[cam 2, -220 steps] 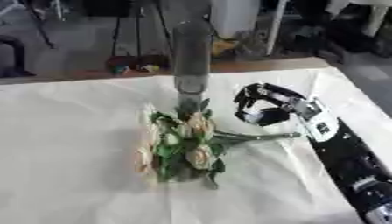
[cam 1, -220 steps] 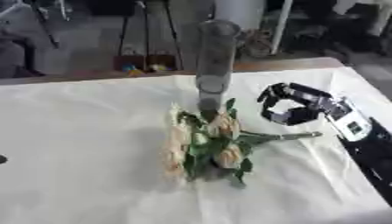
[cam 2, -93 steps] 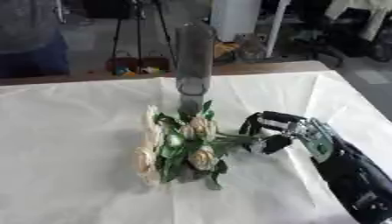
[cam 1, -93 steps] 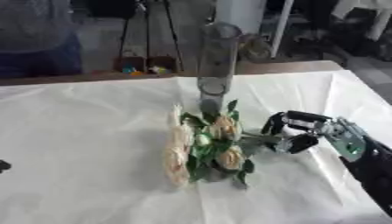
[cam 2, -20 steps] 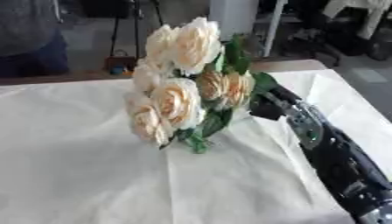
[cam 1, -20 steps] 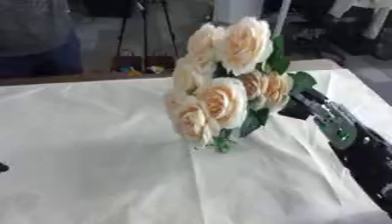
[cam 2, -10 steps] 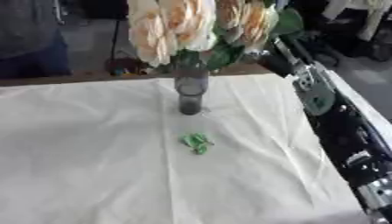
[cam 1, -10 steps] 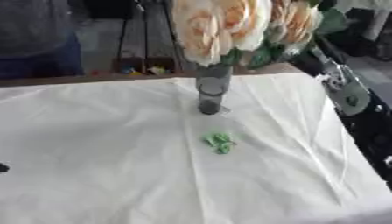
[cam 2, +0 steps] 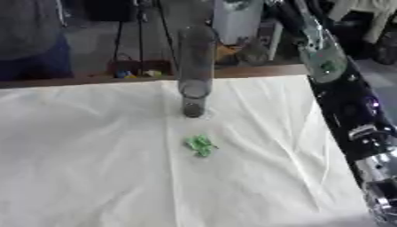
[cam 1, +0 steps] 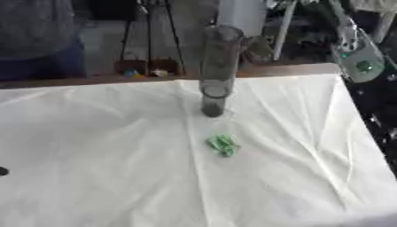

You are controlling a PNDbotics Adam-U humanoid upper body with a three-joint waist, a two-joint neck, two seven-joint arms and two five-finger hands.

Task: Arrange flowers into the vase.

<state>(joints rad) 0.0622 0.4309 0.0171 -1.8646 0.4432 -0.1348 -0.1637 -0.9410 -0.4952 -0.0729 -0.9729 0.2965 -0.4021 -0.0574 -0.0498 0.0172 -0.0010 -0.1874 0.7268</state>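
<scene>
Hand partly seen; vase [cam 1: 218, 66] upright mid-table

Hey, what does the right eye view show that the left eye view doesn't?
Only the right eye view shows the robot's right arm running down the right side to the lower corner. Only the left eye view shows a small dark spot at the left edge. Both share the empty glass vase upright on the white tablecloth and a green leaf scrap lying before it. Neither shows flowers; both show part of the right hand.
</scene>
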